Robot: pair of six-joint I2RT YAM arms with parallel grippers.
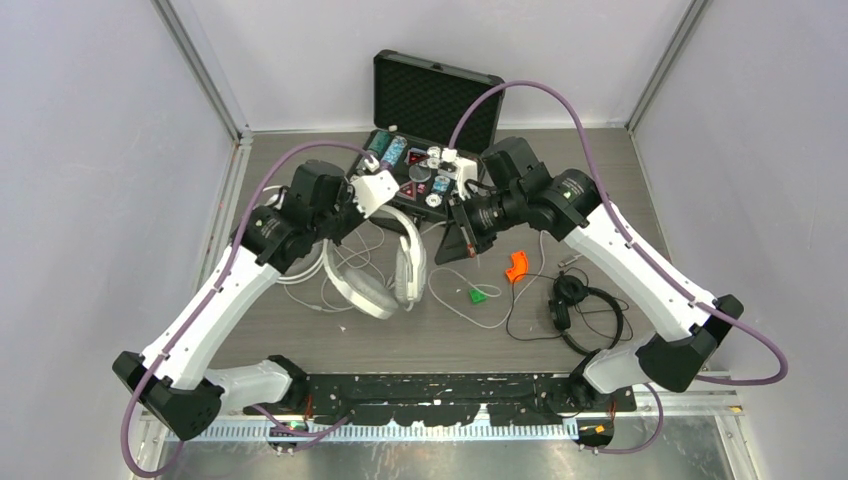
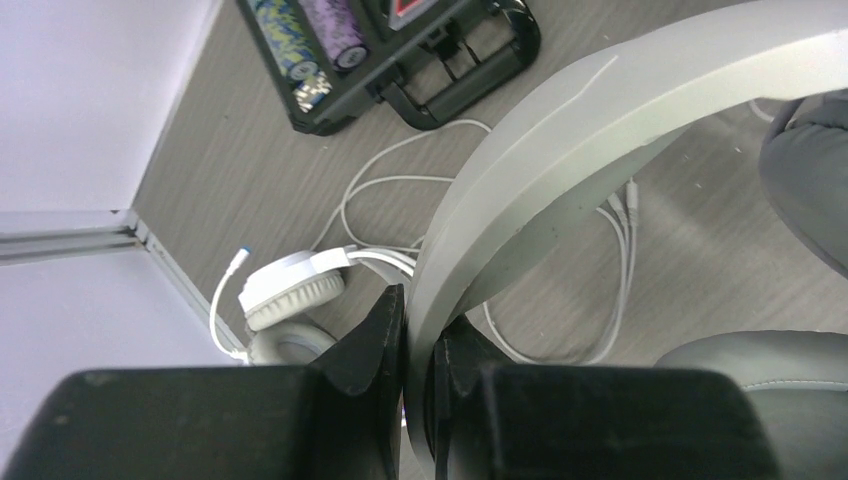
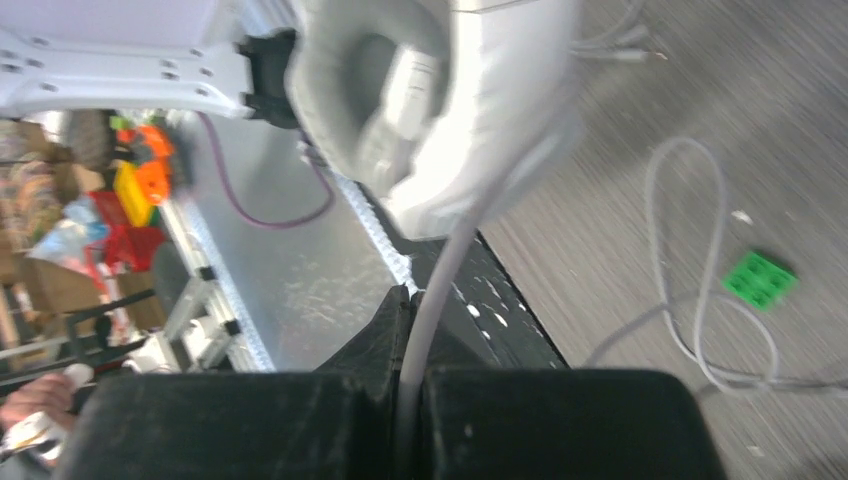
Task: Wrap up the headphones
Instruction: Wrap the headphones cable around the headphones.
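Table (image 1: pixel 440 340): grey wood-grain laminate, flat, fills the middle of the top view.
Case (image 1: pixel 430 95): black and hard-shell at upper centre, open, with egg-crate foam in the lid. The tray holds small parts and patterned cylinders.
White pair (image 1: pixel 405 265): large over-ear headphones at centre, with a smooth, broad, curved matte silver-white headband and soft grey padded cups.
Left gripper (image 2: pixel 418 320): black fingers closed tight on that headband, pinching its flat edge.
Second white pair (image 2: pixel 295 290): lies on the table at left centre of the left wrist view. It has a round cup with a ribbed pale cushion and thin white cord looped loosely beside it.
Black pair (image 1: pixel 570 292): smaller, at lower right on the table, with a thin band and thin black cord in loose loops.
Right gripper (image 3: pixel 410 300): clamped shut on a round grey cable (image 3: pixel 440 270) that runs up to a blurred white cup.
Orange piece (image 1: pixel 516 266): curved plastic, right of centre.
Green piece (image 1: pixel 478 295): small studded square block near a cable loop.
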